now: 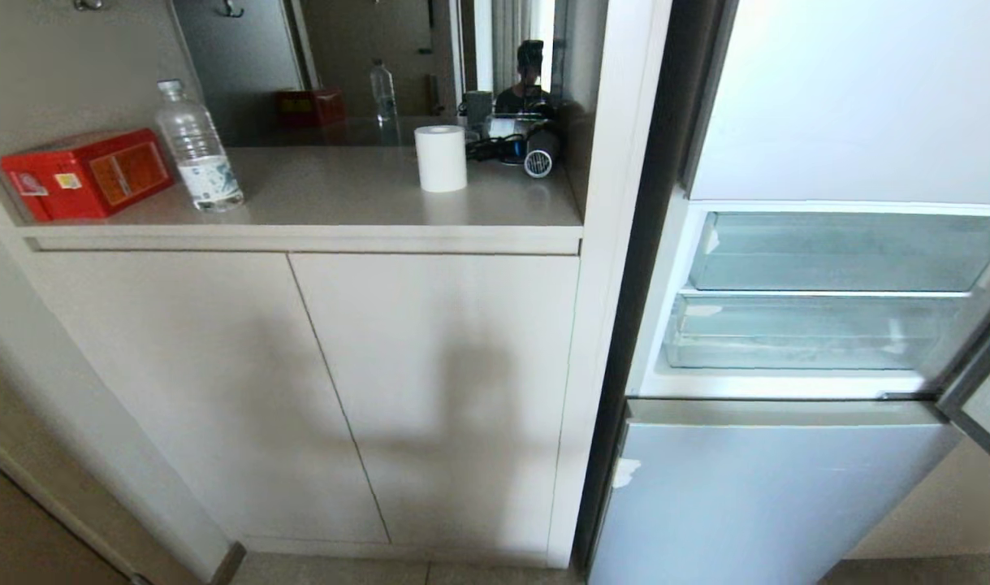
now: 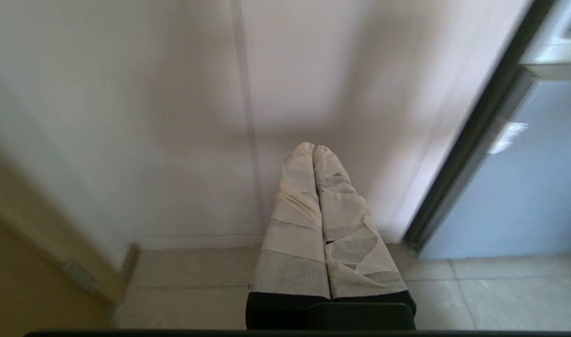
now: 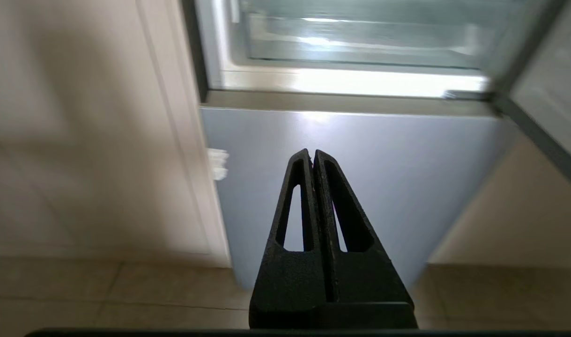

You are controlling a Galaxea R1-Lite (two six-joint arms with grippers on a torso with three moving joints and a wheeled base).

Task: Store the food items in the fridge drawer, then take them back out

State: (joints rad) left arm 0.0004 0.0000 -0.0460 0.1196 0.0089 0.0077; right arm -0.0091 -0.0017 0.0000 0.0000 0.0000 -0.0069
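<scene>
Both sets of jaws are clenched on nothing: the left gripper (image 2: 313, 149) faces the cabinet doors (image 2: 173, 117), the right gripper (image 3: 312, 154) the lowest glossy panel (image 3: 360, 154). The fridge drawer (image 3: 360, 40) lies above and beyond the right jaws; no fruit shows. Raise the right jaws squarely to its front.

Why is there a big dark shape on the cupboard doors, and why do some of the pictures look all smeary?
In the head view a soft shadow falls across the cupboard doors. In the left wrist view the wall and fridge edge look streaked with blur. In the right wrist view glare shines on the ledge under the clear drawer, which also looks smeary.
</scene>
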